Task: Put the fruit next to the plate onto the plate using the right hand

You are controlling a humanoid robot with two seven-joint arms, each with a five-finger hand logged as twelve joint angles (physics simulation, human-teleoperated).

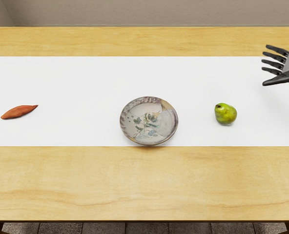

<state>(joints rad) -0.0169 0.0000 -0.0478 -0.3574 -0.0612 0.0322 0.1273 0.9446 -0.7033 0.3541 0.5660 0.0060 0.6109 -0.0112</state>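
So the green fruit (pixel 225 113), looks like a pear to me, is sitting on the white sheet (pixel 86 83) off to the plate's right as the camera sees it, near it but clearly not touching. It has a small dark spot up top. The plate (pixel 134 109) is a round ceramic one, greyish-pink with a greenish painted pattern and what look like crack lines across it. It lies flat about mid-sheet, close to the sheet's front edge. The right hand (pixel 282 67) comes in at the picture's right edge, up and to the right of the fruit and well apart from it. Its fingers (pixel 274 50) are spread wide and pointing left, thumb stuck out below them, and it's got hold of nothing. Way over on the left of the sheet there's a long reddish-orange thing (pixel 19 111), maybe a sweet potato, hard to say at this size. All of it rests on a light wooden table (pixel 134 185).
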